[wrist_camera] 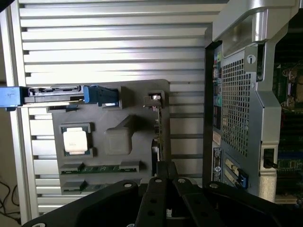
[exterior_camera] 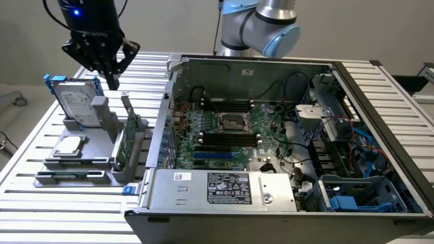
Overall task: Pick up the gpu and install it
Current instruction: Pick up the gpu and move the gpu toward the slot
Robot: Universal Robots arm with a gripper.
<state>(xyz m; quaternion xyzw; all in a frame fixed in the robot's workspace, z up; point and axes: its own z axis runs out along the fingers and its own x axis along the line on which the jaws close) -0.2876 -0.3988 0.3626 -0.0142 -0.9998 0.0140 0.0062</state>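
The gpu (exterior_camera: 124,141) stood on its edge in a slot of the grey holder (exterior_camera: 71,163), on the side of the holder closest to the open computer case (exterior_camera: 237,71), with its green board visible. In the wrist view the gpu (wrist_camera: 160,132) appeared only as a thin edge. The gripper (exterior_camera: 112,81) hung above the far end of the holder, between the gpu and the hard drive (exterior_camera: 76,101) — its fingers were pressed together and held nothing, clear of the card. The hard drive, with blue rails, stood upright on the exterior view's left. A small square chip (exterior_camera: 70,146) lay flat in the holder, nearer. Everything rested on a slatted metal table (exterior_camera: 40,203).
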